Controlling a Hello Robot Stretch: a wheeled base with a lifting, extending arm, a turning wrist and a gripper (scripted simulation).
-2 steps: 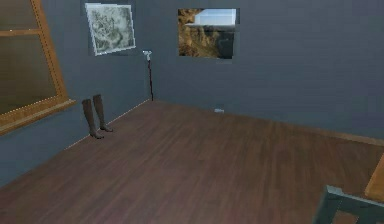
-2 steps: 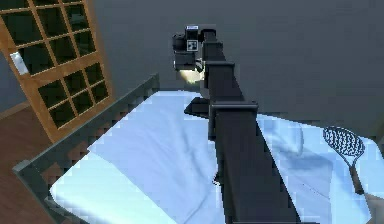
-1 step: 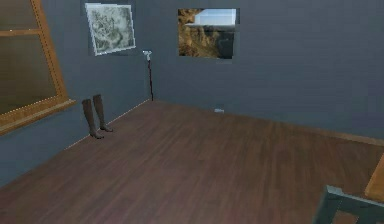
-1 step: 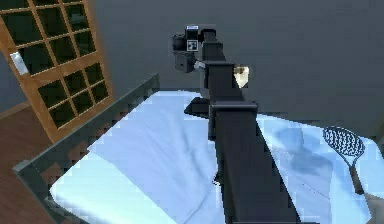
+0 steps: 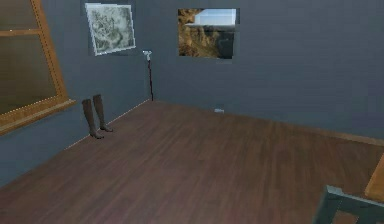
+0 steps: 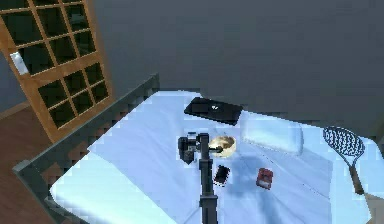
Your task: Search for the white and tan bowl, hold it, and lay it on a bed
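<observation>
A small round tan and white bowl [image 6: 223, 146] lies on the pale blue bed [image 6: 130, 150] in the arm side view, near the bed's middle. The dark arm [image 6: 207, 195] rises from the bottom edge. My gripper [image 6: 186, 150] stands at its far end, just left of the bowl. I cannot tell whether it holds anything, nor whether it touches the bowl.
On the bed lie a black laptop [image 6: 213, 110], a white pillow [image 6: 272, 133], a racket [image 6: 346, 150], a phone [image 6: 221, 175] and a small red thing [image 6: 265, 178]. A gridded wooden door [image 6: 58, 62] stands behind. Ahead are wood floor [image 5: 210, 160], boots [image 5: 97, 117], a thin stand [image 5: 150, 75] and wall pictures [image 5: 208, 33].
</observation>
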